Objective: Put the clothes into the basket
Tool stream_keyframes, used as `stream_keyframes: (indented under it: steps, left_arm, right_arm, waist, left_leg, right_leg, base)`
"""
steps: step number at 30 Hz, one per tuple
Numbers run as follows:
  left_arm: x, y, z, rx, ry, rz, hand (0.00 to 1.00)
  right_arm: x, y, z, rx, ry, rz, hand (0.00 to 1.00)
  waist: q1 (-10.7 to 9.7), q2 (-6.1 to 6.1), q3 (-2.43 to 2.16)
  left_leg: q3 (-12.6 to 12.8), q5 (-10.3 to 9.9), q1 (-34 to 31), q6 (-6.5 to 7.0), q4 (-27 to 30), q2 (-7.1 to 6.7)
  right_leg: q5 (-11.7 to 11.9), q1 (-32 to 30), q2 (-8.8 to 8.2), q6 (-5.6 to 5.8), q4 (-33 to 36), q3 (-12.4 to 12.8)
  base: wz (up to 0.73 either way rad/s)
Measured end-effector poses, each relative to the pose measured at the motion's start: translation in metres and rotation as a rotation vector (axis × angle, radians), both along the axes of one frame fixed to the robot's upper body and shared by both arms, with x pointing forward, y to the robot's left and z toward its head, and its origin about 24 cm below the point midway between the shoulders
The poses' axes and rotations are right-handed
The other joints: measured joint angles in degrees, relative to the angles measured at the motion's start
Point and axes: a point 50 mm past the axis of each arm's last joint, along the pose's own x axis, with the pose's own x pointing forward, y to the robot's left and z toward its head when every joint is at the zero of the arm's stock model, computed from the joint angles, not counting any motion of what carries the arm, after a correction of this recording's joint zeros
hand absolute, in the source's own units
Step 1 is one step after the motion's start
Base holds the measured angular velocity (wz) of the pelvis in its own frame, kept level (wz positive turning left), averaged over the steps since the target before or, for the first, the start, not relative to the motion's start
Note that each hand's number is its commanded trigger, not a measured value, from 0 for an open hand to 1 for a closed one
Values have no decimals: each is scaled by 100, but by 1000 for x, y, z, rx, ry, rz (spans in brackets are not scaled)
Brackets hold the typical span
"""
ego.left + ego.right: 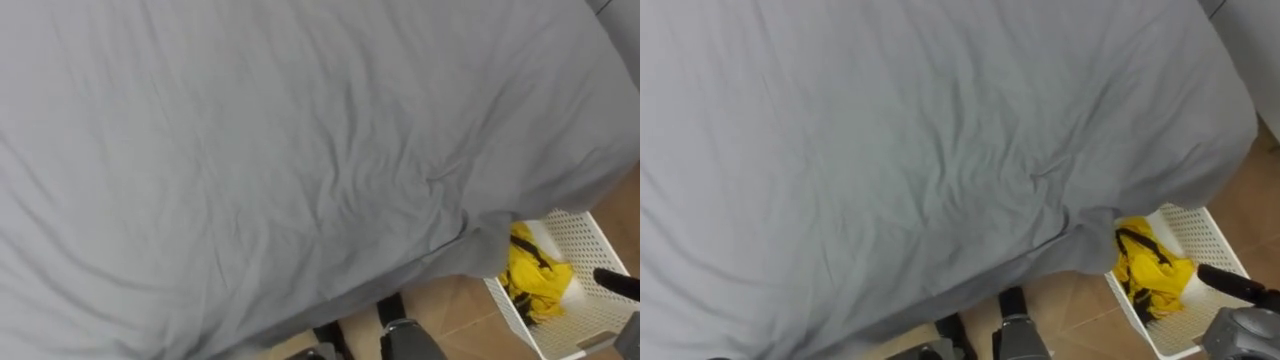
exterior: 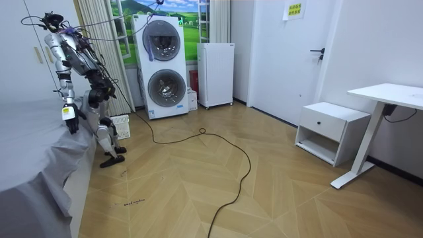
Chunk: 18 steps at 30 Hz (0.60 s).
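Nearest, at the robot's right by the bed's corner, the white basket (image 1: 1202, 232) stands on the floor with the yellow garment (image 1: 1148, 272) heaped inside, partly tucked under the overhanging sheet (image 1: 890, 150). The right hand (image 1: 1232, 284) hangs low beside the garment, above the basket. One dark finger reaches out, and I cannot tell how the rest are set. The drop looks done, so the hand should rise straight up, clear of the garment's dark strap and the latticed wall, or it may drag the cloth out. In the room view the left hand (image 2: 69, 123) hangs by the bed's edge, its fingers too small to read. No other clothes lie on the sheet. Farther off stand stacked washers (image 2: 162, 66).
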Motion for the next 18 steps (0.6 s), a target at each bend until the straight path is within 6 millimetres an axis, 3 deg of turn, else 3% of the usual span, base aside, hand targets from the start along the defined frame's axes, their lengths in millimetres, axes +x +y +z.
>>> stream_keyframes:
  steps: [11, 14, 18]
  left_arm:
    - [-3, 1, 0, -15, -8, 25, 0]
    - [-10, 2, -2, -28, 4, 22, 0]
    - [-10, 2, -1, -2, 3, -52, 0]
  right_arm:
    - [-8, 0, -4, -38, 43, 49, 0]
    - [-16, 5, -13, -18, 77, 78, 0]
    - [-35, 22, -35, 45, 134, 118, 0]
  waist:
    - [28, -23, 18]
    - [105, -50, 34]
    - [160, -77, 23]
  left_leg:
    - [-38, 0, 250, 0, -41, -1]
    - [-61, -2, 589, -2, -125, 5]
    - [-345, 9, 1009, -22, -350, 11]
  right_leg:
    - [-2, 282, 3, -11, -46, -67]
    - [-10, 653, 7, -18, -187, -130]
    - [6, 1241, 20, 4, -529, -401]
  base:
    - [1]
    - [1]
    - [30]
